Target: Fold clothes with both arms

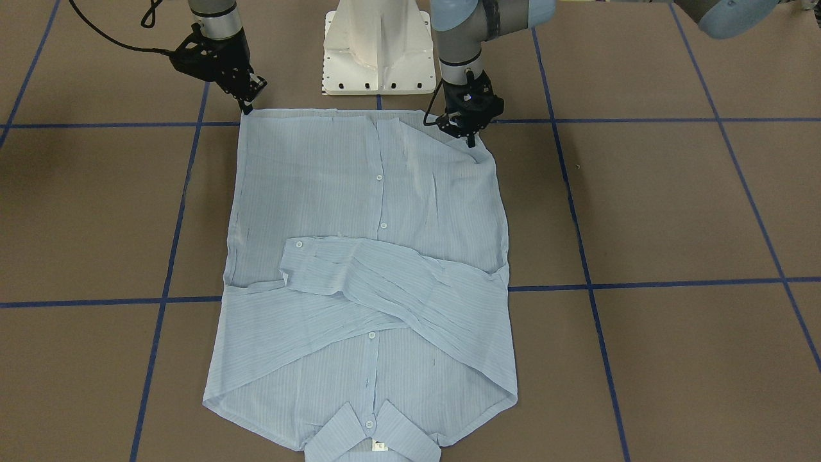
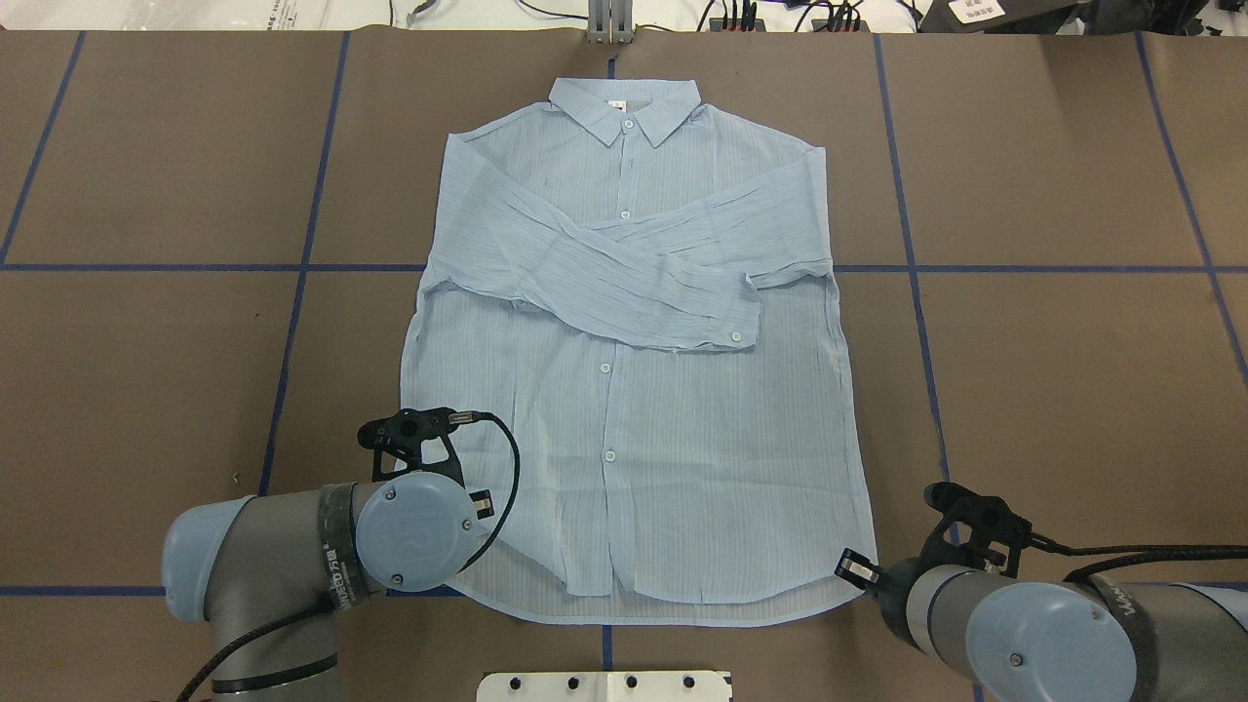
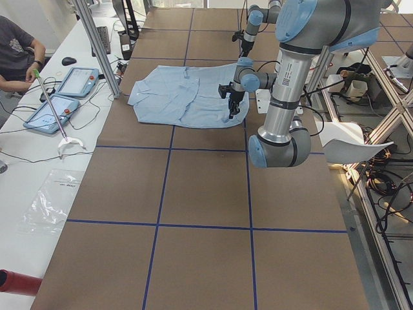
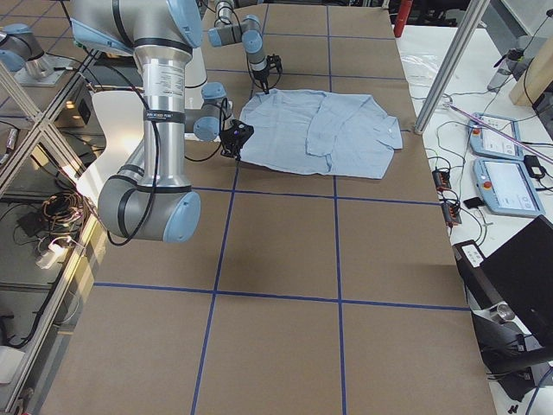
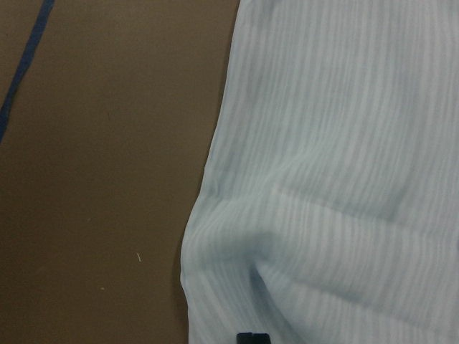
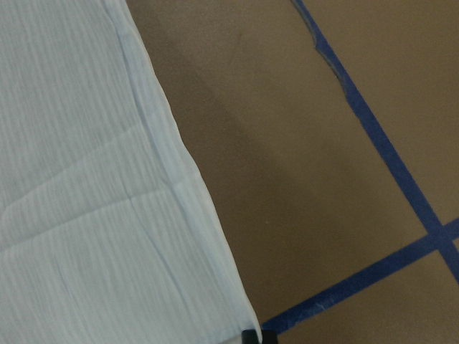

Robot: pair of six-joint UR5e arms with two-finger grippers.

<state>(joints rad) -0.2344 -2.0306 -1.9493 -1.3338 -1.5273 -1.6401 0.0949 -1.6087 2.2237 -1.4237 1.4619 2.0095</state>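
shirt flat on worktop, sleeves crossed | left gripper on near-left hem | right gripper at near-right corner | both closed

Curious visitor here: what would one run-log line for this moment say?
shirt: flat, sleeves crossed | left claw: on hem corner, cloth puckered | right claw: at other hem corner | grip: both closed

Robotics laboratory. Two robot arms stand at a brown table gridded with blue tape lines, beside an aluminium frame post. Control tablets and a seated person occupy the white side bench.
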